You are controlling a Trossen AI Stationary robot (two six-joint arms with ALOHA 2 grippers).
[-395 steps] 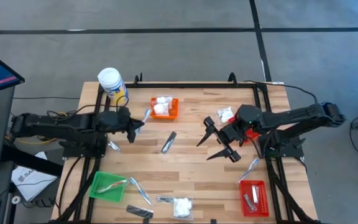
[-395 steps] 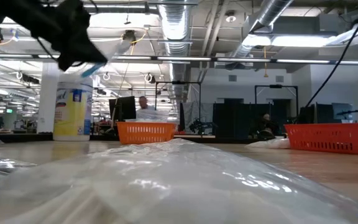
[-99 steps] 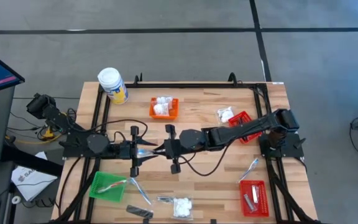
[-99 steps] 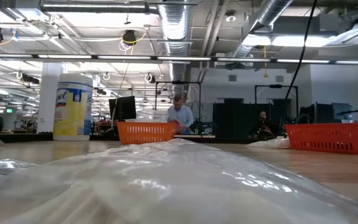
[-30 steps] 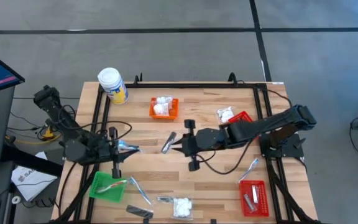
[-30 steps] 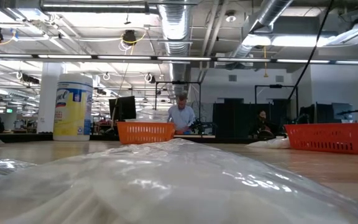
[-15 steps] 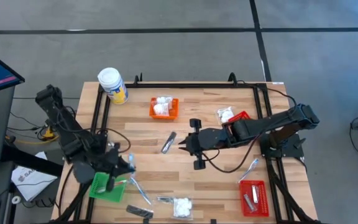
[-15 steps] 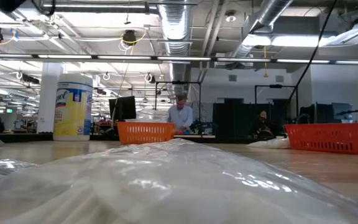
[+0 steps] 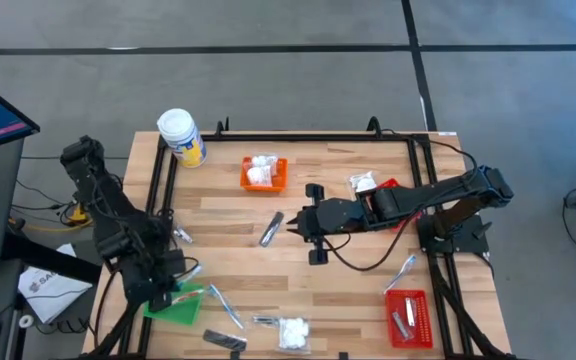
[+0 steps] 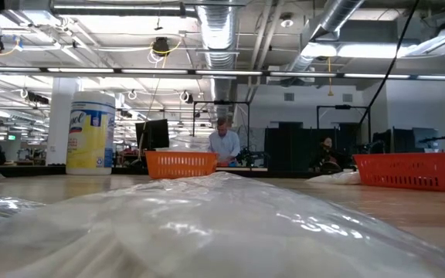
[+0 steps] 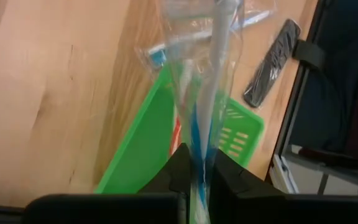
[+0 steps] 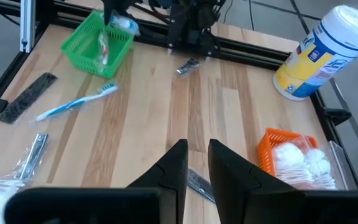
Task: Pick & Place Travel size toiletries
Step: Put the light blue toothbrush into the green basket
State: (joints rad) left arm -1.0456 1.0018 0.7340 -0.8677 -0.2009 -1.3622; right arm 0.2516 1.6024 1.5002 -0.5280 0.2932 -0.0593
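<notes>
My left gripper (image 9: pixel 175 283) hangs over the green basket (image 9: pixel 180 306) at the near left, shut on a clear-wrapped white and blue toothbrush (image 11: pixel 219 68). The right wrist view shows that gripper (image 12: pixel 114 17) and the wrap from afar, above the green basket (image 12: pixel 95 43), which holds another wrapped item. My right gripper (image 9: pixel 292 226) hovers at mid-table beside a slim silvery sachet (image 9: pixel 271 228) that lies flat; its fingers (image 12: pixel 180 163) stand close together with nothing between them. My left gripper pinches one end of the wrapped toothbrush (image 11: pixel 199 160) between its two fingers, coming from above and slanting steeply down. The brush runs on along the fingers' line, out past the tips, over the green basket's rim (image 11: pixel 166 124). Whether its far end touches anything I cannot tell.
A white-lidded jar (image 9: pixel 181 135) stands far left, beside an orange basket (image 9: pixel 264 172) of white packets. Red baskets sit far right (image 9: pixel 390 192) and near right (image 9: pixel 408 316). A loose blue toothbrush (image 12: pixel 79 102), a dark sachet (image 12: pixel 27 96) and a white packet (image 9: pixel 293 331) lie along the near edge.
My left gripper has gone toward the table's near edge and down, over the green basket. It has tipped from nearly level to pointing steeply down and has rolled, having opened and shut again on the wrapped toothbrush, which has turned with it.
</notes>
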